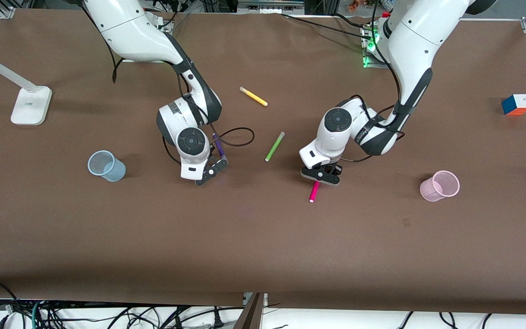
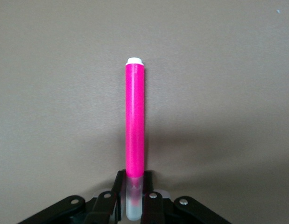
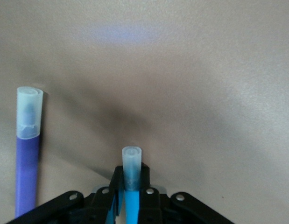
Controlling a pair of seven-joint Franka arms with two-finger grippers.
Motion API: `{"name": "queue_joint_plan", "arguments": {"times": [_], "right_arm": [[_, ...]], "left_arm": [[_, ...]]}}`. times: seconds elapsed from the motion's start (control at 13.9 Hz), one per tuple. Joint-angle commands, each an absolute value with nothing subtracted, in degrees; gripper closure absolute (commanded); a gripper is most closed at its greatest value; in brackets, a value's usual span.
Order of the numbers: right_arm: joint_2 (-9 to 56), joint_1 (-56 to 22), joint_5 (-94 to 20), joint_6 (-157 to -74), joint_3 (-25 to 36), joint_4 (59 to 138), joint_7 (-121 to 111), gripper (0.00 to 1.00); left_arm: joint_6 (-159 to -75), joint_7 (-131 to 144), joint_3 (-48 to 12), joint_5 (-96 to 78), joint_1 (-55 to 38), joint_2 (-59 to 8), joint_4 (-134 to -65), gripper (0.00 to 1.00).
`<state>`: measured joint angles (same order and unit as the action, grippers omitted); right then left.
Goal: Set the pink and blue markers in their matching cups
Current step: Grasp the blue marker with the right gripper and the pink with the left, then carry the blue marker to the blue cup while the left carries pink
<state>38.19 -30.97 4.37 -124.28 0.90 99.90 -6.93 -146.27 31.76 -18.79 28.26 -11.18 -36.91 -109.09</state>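
Observation:
My left gripper (image 1: 321, 177) is shut on the pale cap end of the pink marker (image 1: 313, 192), whose magenta body points toward the front camera, low at the table. In the left wrist view the marker (image 2: 135, 121) runs straight out from the closed gripper (image 2: 134, 179). My right gripper (image 1: 210, 172) is shut on the blue marker, which is hidden in the front view. In the right wrist view its blue body and pale cap (image 3: 131, 167) stick out between the gripper's jaws (image 3: 131, 176). The pale blue cup (image 1: 106, 166) stands toward the right arm's end, the pale pink cup (image 1: 440, 185) toward the left arm's end.
A dark purple marker (image 1: 218, 144) lies beside my right gripper and also shows in the right wrist view (image 3: 27, 158). A green marker (image 1: 274, 146) and a yellow marker (image 1: 253, 96) lie mid-table. A colour cube (image 1: 517, 104) and a white lamp base (image 1: 30, 106) sit near the table's ends.

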Motion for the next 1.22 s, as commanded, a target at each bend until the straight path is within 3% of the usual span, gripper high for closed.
{"name": "queue_joint_plan", "arguments": {"times": [0.0,0.36,0.72,0.94,1.15], "right_arm": [[35.96,-30.77,4.83,-124.98,1.84,100.29,-7.72,1.00],[28.40,-23.05,1.60,-118.41,4.31,98.01,-33.86,1.00],[25.05,-13.11,-10.26,-108.39,4.48,94.67,-61.92,1.00],[24.43,-9.68,-13.70,-104.07,5.01,92.65,-72.03,1.00],[24.78,-4.15,-20.64,-100.38,4.83,92.02,-85.47,1.00]], "left_arm": [[-139.25,31.03,-20.03,28.83,-9.68,-31.75,-109.16,1.00],[-115.01,18.84,-31.80,24.26,3.49,-24.00,-104.34,1.00],[-92.41,-1.99,-32.87,22.58,10.62,-21.89,-94.06,1.00],[-87.11,-15.94,-32.52,25.38,16.77,-21.18,-91.94,1.00],[-87.54,-25.11,-32.61,33.02,22.66,-21.97,-91.93,1.00]]}}
